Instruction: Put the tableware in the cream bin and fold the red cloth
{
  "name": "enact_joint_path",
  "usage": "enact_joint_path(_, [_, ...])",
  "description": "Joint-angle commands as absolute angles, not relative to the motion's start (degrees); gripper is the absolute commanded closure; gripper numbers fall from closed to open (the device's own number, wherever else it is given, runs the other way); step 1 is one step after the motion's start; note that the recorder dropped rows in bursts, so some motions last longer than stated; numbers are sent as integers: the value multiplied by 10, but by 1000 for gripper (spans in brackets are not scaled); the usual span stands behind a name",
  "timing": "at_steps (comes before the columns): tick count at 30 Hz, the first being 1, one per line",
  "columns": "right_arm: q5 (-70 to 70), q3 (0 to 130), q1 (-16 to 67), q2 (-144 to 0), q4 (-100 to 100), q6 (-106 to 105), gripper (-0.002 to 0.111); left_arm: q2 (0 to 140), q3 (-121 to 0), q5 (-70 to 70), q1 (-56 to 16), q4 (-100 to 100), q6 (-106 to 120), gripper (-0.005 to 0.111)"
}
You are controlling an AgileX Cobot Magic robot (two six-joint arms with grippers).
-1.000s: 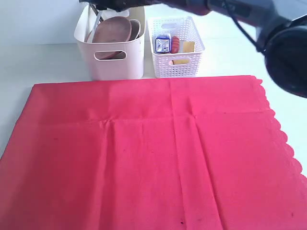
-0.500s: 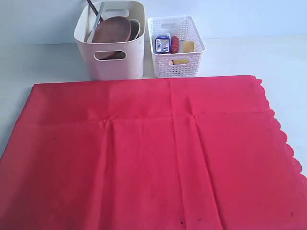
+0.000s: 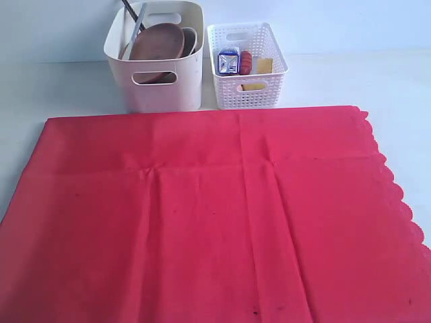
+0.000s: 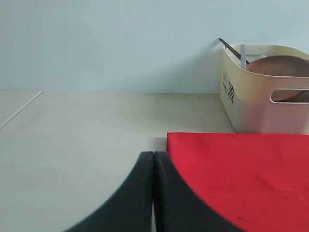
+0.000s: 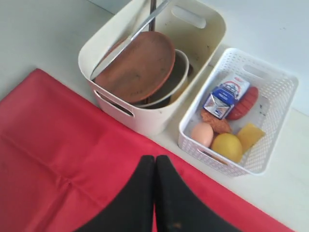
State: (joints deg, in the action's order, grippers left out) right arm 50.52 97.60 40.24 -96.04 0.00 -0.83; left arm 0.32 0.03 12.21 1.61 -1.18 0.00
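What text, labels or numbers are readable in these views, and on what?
No text can be quoted; nothing reads clearly.
small blue-white carton: printed label on its face, too blurred to read.
cream bin: dark printed marking on one end wall, too small to read.
No other text shows.

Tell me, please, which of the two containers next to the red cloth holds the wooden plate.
The cream bin, the taller smooth-walled one with oval handle cutouts, holds the wooden plate. The white lattice basket beside it holds food items instead.
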Motion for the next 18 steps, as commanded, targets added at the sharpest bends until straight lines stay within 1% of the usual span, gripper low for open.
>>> enact_joint_path(1, [445,850,400,-873,-71,50,108,0,0,121,17,-12,0,107])
enact_joint_path(8, [337,630,400,-754,-140,135,108,0,0,121,17,-12,0,107])
enact_joint_path(12, [247,504,400,-728,-141,154,108,0,0,121,17,-12,0,107])
enact_joint_path(18, [140,376,400,-729,-138,214,108,0,0,121,17,-12,0,107])
